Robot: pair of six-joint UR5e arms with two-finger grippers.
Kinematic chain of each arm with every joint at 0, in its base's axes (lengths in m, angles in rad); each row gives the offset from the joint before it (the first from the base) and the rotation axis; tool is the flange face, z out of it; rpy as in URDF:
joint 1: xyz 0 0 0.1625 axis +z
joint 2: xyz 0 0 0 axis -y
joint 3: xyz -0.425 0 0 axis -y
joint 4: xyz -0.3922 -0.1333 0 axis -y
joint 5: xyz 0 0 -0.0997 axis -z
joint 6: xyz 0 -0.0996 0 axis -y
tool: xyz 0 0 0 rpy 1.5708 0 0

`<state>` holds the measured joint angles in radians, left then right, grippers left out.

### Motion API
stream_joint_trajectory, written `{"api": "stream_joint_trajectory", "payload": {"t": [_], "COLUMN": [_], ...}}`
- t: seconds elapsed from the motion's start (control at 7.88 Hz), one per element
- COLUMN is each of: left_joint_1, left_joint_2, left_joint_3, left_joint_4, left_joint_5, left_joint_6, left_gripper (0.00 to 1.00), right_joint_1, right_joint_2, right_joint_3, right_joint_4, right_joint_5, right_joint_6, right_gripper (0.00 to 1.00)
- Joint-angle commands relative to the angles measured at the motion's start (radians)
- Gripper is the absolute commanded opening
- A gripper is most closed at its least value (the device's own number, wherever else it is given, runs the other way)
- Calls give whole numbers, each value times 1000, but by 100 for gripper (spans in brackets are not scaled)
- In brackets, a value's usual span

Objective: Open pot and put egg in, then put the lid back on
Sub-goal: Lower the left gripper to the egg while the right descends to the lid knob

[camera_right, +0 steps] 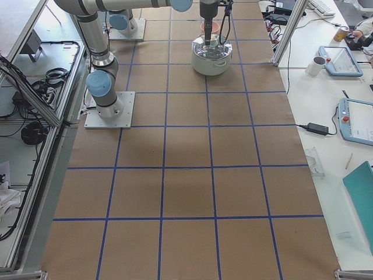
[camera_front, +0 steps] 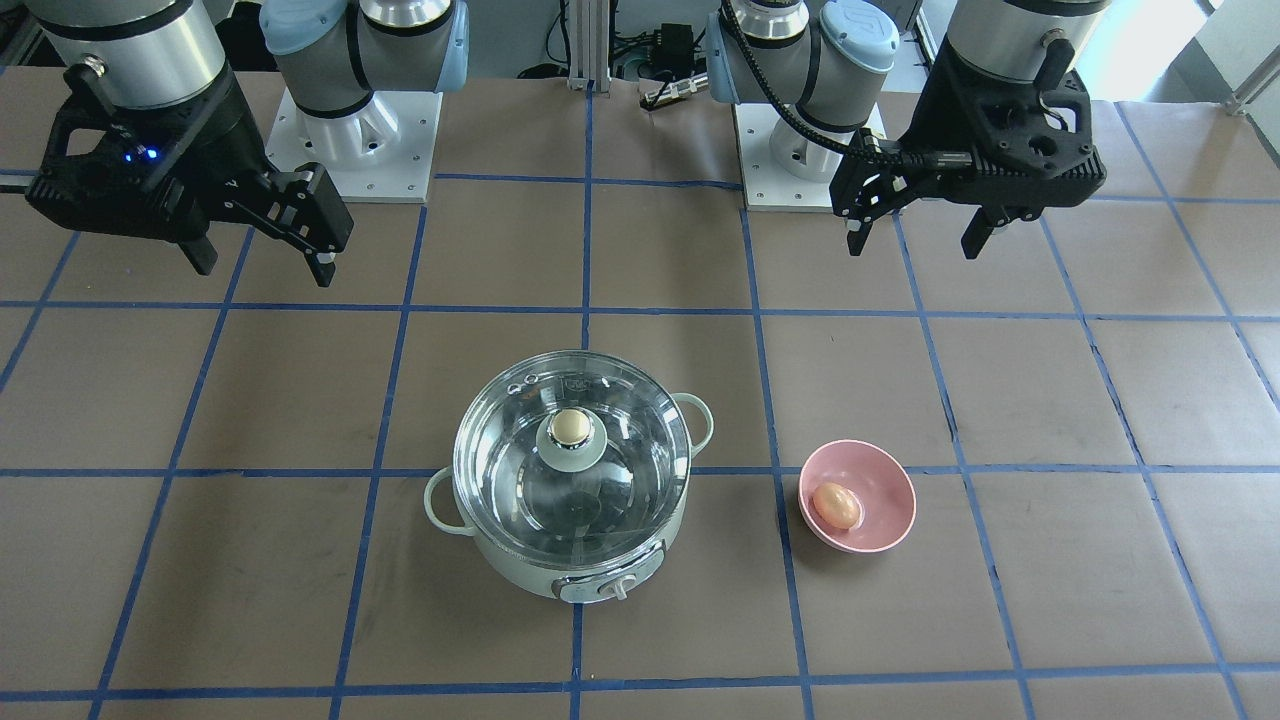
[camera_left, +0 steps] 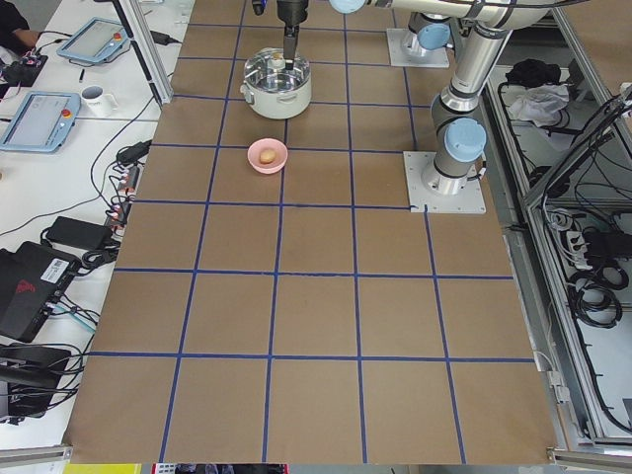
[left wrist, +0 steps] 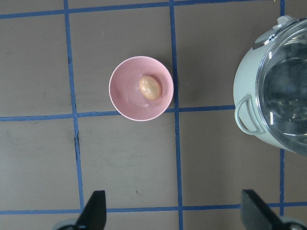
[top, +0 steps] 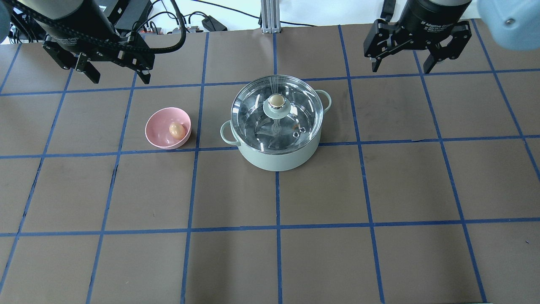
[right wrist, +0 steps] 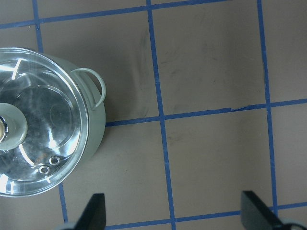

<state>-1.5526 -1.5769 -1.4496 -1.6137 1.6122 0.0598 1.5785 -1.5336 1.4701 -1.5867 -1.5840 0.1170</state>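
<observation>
Round pale mint-green electric pot (top: 276, 158) sits mid-desk, bit toward edge opposite my bases. Clear domed glass lid (top: 295, 105) on it, shut. Small tan-brown egg (top: 176, 130) lies in small pink bowl (top: 158, 131) near pot, on my left. My left fingers (top: 92, 74) spread apart, empty, hovering above brown desk (top: 379, 190). My right fingers (top: 431, 62) same deal.
</observation>
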Motion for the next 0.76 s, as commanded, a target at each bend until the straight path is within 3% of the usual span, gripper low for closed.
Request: {"api": "stream_joint_trajectory", "payload": {"t": [0.0,0.25,0.38,0.63], "left_joint_1": [2,3,8,26], "left_joint_2": [-8,-78,-163,-349], "left_joint_3": [0,0,0,-2], "left_joint_4": [2,21,31,199], "left_joint_5": [-3,-6,-5,-2], "left_joint_6": [0,-2,-8,3], "left_gripper": [100,100,100,100], "right_joint_1": [3,40,90,254], "right_joint_2": [3,36,84,240], "right_joint_3": [-1,1,-7,-16], "right_joint_4": [-13,-94,-134,-313], "right_joint_5": [2,40,45,50], "right_joint_6": [4,77,152,326], "right_gripper": [100,100,100,100]}}
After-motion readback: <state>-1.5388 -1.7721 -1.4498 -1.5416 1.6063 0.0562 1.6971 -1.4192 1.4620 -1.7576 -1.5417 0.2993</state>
